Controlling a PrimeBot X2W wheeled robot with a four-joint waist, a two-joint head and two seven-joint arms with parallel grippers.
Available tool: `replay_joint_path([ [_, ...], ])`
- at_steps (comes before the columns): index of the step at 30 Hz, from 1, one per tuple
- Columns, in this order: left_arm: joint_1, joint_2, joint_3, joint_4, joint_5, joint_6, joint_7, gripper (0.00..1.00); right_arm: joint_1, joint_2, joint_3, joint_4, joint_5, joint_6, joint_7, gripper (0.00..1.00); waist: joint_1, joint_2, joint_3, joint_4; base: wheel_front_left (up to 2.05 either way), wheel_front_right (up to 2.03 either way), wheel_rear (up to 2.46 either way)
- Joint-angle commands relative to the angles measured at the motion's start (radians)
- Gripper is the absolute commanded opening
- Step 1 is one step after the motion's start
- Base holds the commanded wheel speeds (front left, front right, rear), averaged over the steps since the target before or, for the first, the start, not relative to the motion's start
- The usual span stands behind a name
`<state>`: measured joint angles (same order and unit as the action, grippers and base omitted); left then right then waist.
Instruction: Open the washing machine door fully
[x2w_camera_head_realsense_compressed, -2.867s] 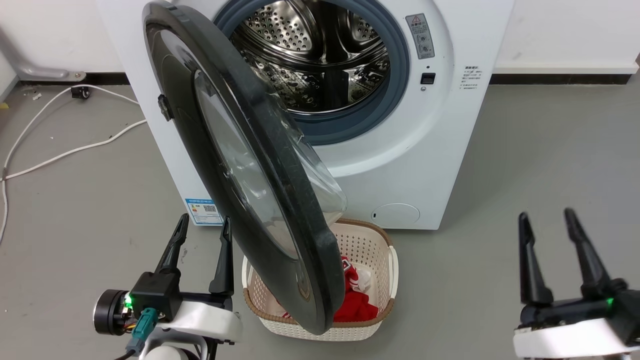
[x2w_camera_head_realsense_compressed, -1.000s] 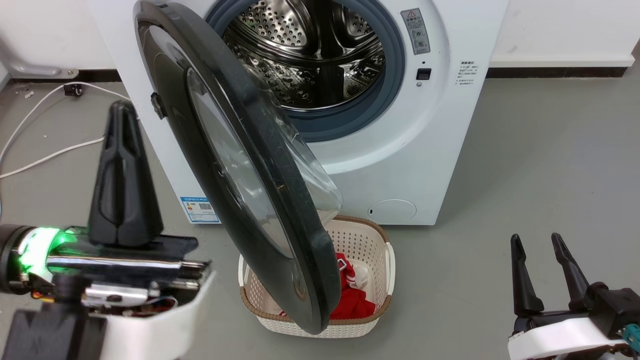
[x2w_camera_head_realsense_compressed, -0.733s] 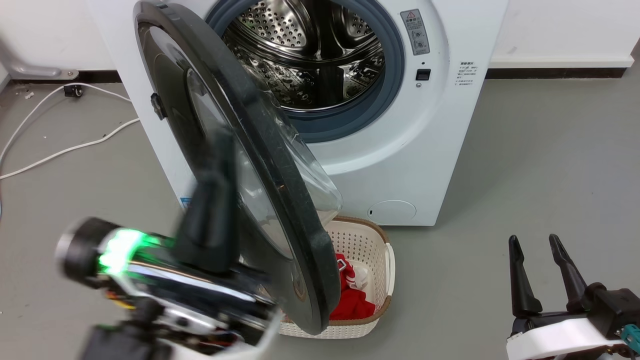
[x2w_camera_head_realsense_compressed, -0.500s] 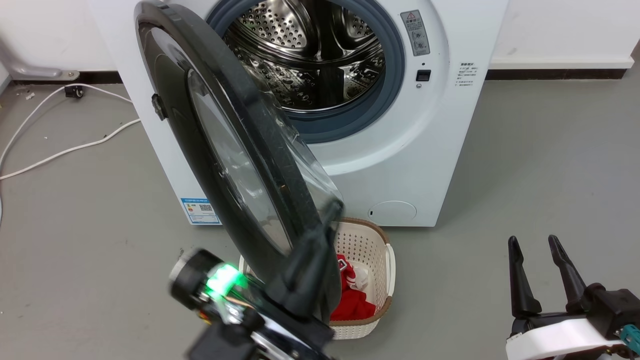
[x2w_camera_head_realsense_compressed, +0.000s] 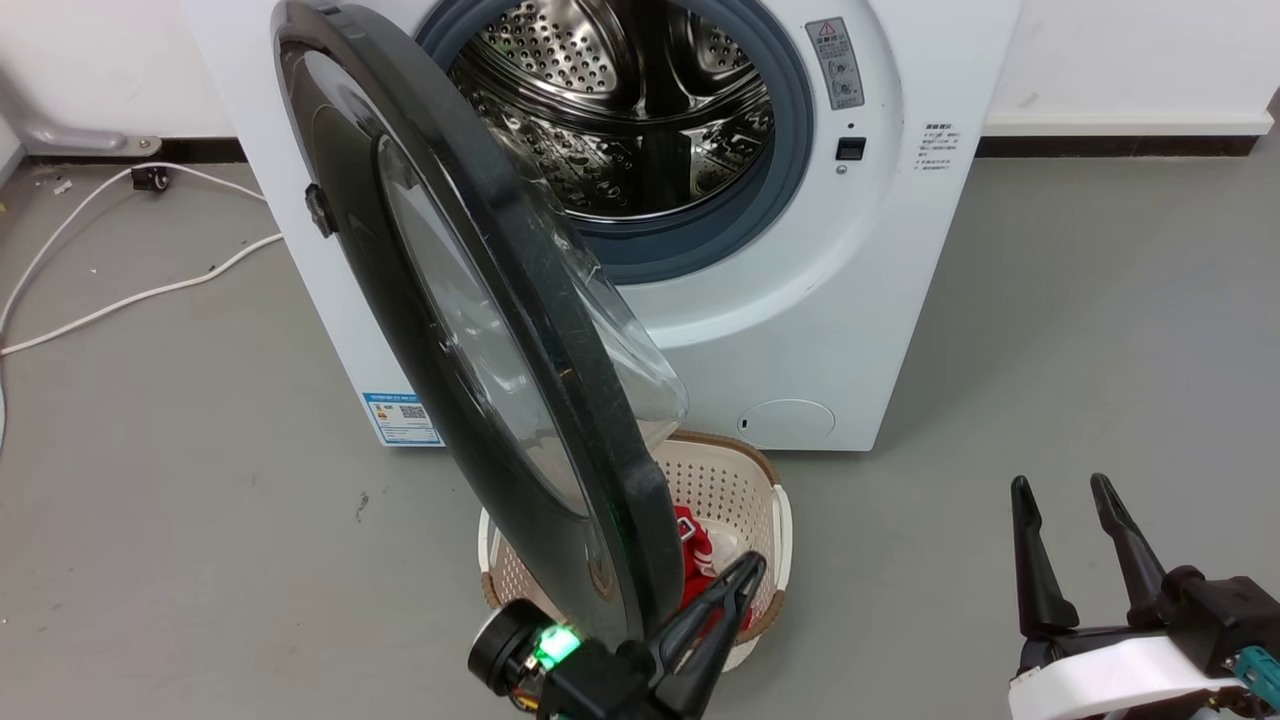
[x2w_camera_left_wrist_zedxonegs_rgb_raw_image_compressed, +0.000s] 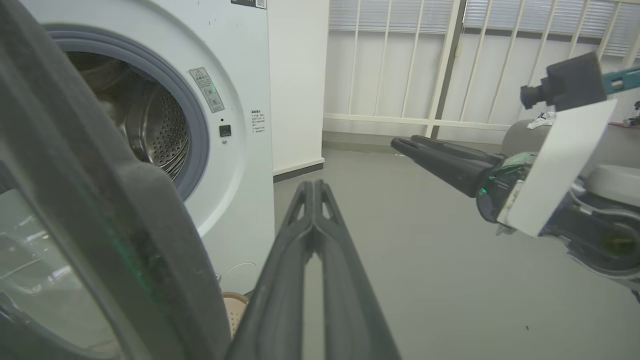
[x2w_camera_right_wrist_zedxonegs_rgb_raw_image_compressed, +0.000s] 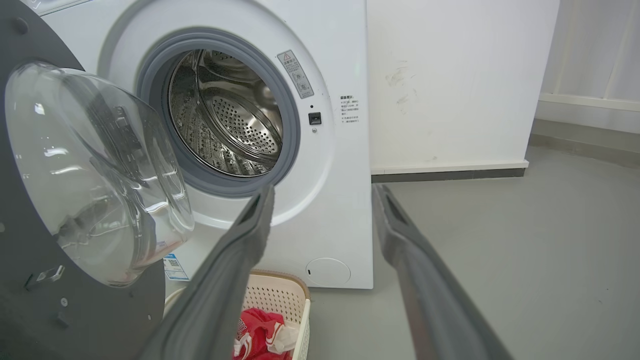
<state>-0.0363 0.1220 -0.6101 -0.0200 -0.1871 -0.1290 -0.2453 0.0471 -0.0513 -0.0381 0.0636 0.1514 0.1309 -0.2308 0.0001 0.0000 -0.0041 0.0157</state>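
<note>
Left pincer (x2w_camera_head_realsense_compressed: 748, 572) has swung from the outer side of the door (x2w_camera_head_realsense_compressed: 470, 330) round its free edge. It's now low on the drum side, over the basket (x2w_camera_head_realsense_compressed: 770, 520). Door itself hasn't budged afaict. It's about halfway open, hinged on the washer's (x2w_camera_head_realsense_compressed: 800, 330) left, and its lower edge hangs over the basket.

Left pincer's fingers are pressed together, nothing between them, and they look just beside the rim. Can't tell if they're touching it. Right pincer (x2w_camera_head_realsense_compressed: 1060, 488) is spread and empty, well off to the right.

Guessing the next move is a push outward to swing it wide. Risks imo:
- the rim's rounded and glossy, so closed fingers could skid off
- too low and the arm snags the basket or the red clothes (x2w_camera_head_realsense_compressed: 695, 540)
- too high and it's pressing on the glass bulge instead of the frame

Floor (x2w_camera_head_realsense_compressed: 200, 500) is smooth grey and the walls are white. White cable (x2w_camera_head_realsense_compressed: 130, 300) trails on the floor to the left, near where the door will swing.
</note>
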Motion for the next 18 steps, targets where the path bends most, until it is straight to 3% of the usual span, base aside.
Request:
replay_joint_path([
  [1, -0.020, -0.005, 0.006, 0.014, -0.003, 0.006, -0.001, 0.00, -0.003, 0.002, 0.002, -0.003, 0.007, 0.000, 0.001, 1.00, -0.0001, 0.0000, 0.001, -0.002, 0.00, 0.00, 0.00],
  [18, -0.166, -0.059, 0.026, 0.223, -0.033, 0.066, -0.016, 0.00, -0.017, 0.002, 0.009, 0.005, 0.027, 0.000, 0.009, 1.00, -0.0001, 0.0000, 0.019, -0.019, 0.00, 0.00, 0.00],
])
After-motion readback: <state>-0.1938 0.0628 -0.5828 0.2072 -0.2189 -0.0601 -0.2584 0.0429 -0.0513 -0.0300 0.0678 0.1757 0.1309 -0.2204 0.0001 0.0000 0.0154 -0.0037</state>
